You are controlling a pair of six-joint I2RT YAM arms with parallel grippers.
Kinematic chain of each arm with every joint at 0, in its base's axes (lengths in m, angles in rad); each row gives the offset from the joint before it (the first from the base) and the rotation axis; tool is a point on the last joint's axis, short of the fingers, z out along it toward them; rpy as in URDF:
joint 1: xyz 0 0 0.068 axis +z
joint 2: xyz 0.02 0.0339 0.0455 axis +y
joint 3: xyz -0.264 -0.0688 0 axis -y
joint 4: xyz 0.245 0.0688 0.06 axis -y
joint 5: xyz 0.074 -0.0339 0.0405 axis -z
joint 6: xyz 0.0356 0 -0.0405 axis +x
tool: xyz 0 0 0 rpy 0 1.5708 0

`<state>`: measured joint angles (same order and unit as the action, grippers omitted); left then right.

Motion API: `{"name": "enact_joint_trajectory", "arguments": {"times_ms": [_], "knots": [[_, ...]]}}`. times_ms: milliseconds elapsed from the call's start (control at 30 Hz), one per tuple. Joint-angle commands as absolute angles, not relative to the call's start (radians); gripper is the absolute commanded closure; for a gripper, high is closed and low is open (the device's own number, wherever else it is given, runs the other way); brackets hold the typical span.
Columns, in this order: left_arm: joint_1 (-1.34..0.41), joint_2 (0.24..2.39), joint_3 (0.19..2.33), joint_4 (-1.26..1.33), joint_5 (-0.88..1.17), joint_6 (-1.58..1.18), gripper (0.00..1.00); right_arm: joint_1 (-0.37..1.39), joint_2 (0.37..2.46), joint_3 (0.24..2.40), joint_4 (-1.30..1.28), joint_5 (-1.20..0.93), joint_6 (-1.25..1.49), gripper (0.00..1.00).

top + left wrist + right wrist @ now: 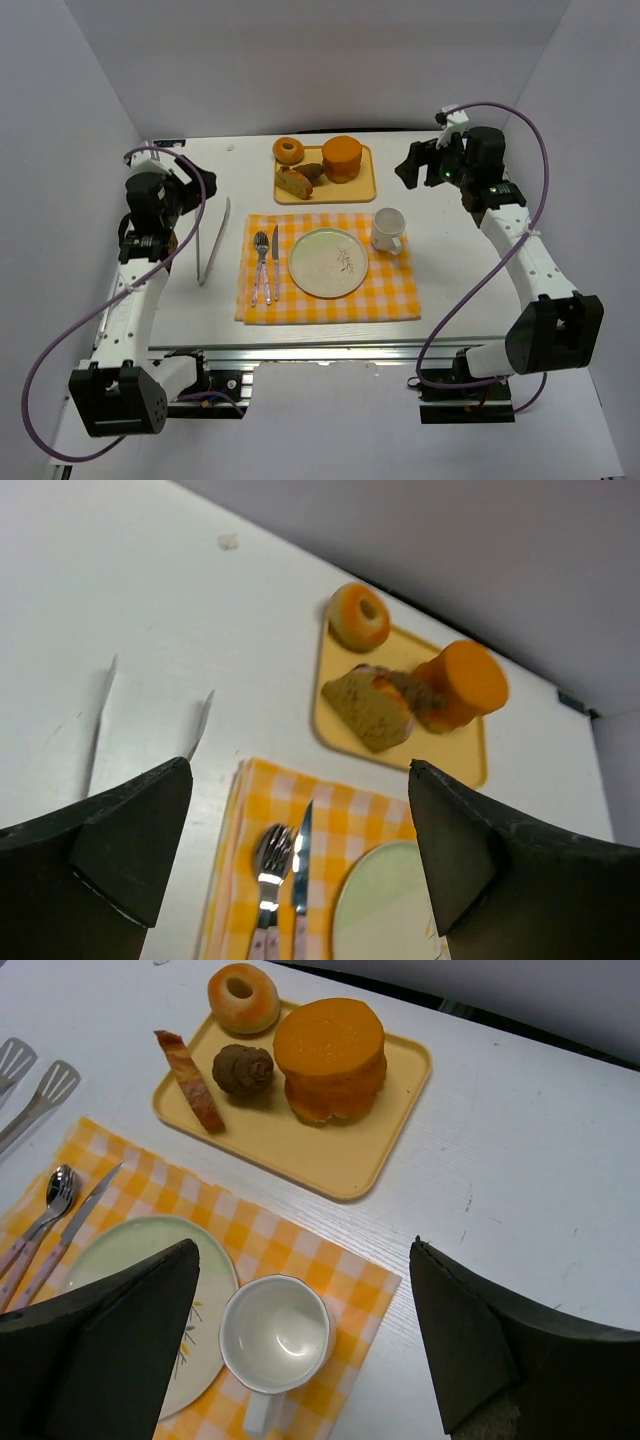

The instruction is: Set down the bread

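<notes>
both left claw (300,772) and right claw (304,1250) gape empty; all three views show the bread (330,1048) seemingly layered.

I am looking at a yellow tray (362,190) holding a ring donut (289,150) and a brown slice (295,183). Nearer me, a checked cloth (390,295) is carrying a plate (328,262), with a white cup (388,229) sitting right of the plate and a fork (260,265) and knife (273,262) left of it; tongs (213,243) are lying left of the cloth.
</notes>
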<state>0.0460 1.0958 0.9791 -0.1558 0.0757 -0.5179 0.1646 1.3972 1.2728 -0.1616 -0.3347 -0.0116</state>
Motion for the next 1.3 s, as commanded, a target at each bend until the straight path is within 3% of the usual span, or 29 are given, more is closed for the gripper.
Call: {"name": "enact_joint_trajectory", "arguments": {"times_ms": [0, 67, 100, 133, 167, 200, 233, 267, 300, 333, 367, 400, 433, 467, 500, 1100, 1233, 1267], "knots": [[0.051, 0.979, 0.933, -0.253, 0.014, -0.439, 0.03, 0.161, 1.356, 1.249, -0.137, -0.424, -0.067, 0.11], [0.049, 0.937, 0.911, -0.287, -0.012, -0.42, 0.16, 0.155, 1.329, 1.194, -0.115, -0.548, -0.188, 0.12], [0.049, 0.928, 0.907, -0.299, -0.008, -0.401, 0.27, 0.155, 1.318, 1.178, -0.138, -0.706, -0.388, 0.18], [0.049, 0.924, 0.904, -0.329, -0.003, -0.391, 0.65, 0.156, 1.31, 1.158, -0.156, -0.777, -0.463, 0.26], [0.051, 0.92, 0.899, -0.343, -0.002, -0.377, 0.93, 0.156, 1.296, 1.132, -0.188, -0.855, -0.521, 0.48], [0.051, 0.923, 0.897, -0.366, -0.002, -0.347, 1.0, 0.155, 1.292, 1.123, -0.202, -0.994, -0.56, 0.58], [0.052, 0.926, 0.893, -0.414, -0.003, -0.327, 1.0, 0.156, 1.29, 1.117, -0.219, -1.064, -0.63, 0.67], [0.051, 0.928, 0.885, -0.432, -0.021, -0.293, 1.0, 0.16, 1.292, 1.111, -0.257, -1.119, -0.652, 0.7], [0.052, 0.945, 0.867, -0.449, -0.037, -0.272, 1.0, 0.169, 1.296, 1.112, -0.273, -1.158, -0.653, 0.65], [0.051, 0.959, 0.864, -0.495, -0.047, -0.25, 1.0, 0.193, 1.301, 1.118, -0.294, -1.158, -0.66, 0.52], [0.051, 0.98, 0.861, -0.515, -0.055, -0.221, 0.66, 0.207, 1.311, 1.126, -0.357, -1.157, -0.678, 0.14], [0.051, 1.021, 0.859, -0.54, -0.075, -0.206, 0.4, 0.218, 1.315, 1.14, -0.38, -1.154, -0.695, 0.11], [0.051, 1.041, 0.858, -0.543, -0.075, -0.186, 0.23, 0.231, 1.316, 1.14, -0.388, -1.158, -0.701, 0.11], [0.052, 1.057, 0.853, -0.538, -0.072, -0.149, 0.07, 0.232, 1.315, 1.138, -0.39, -1.164, -0.7, 0.11], [0.052, 1.057, 0.847, -0.522, -0.078, -0.126, 0.02, 0.233, 1.312, 1.126, -0.377, -1.173, -0.693, 0.1], [0.055, 1.657, 0.92, -0.31, 0.052, 0.215, 0.03, 0.235, 1.239, 1.04, -0.232, -1.141, -0.545, 0.11], [0.066, 1.701, 0.94, -0.295, 0.067, 0.218, 0.1, 0.233, 1.238, 1.039, -0.23, -1.134, -0.546, 0.11], [0.069, 1.707, 0.943, -0.295, 0.075, 0.212, 0.15, 0.233, 1.238, 1.04, -0.232, -1.132, -0.546, 0.11]]}}
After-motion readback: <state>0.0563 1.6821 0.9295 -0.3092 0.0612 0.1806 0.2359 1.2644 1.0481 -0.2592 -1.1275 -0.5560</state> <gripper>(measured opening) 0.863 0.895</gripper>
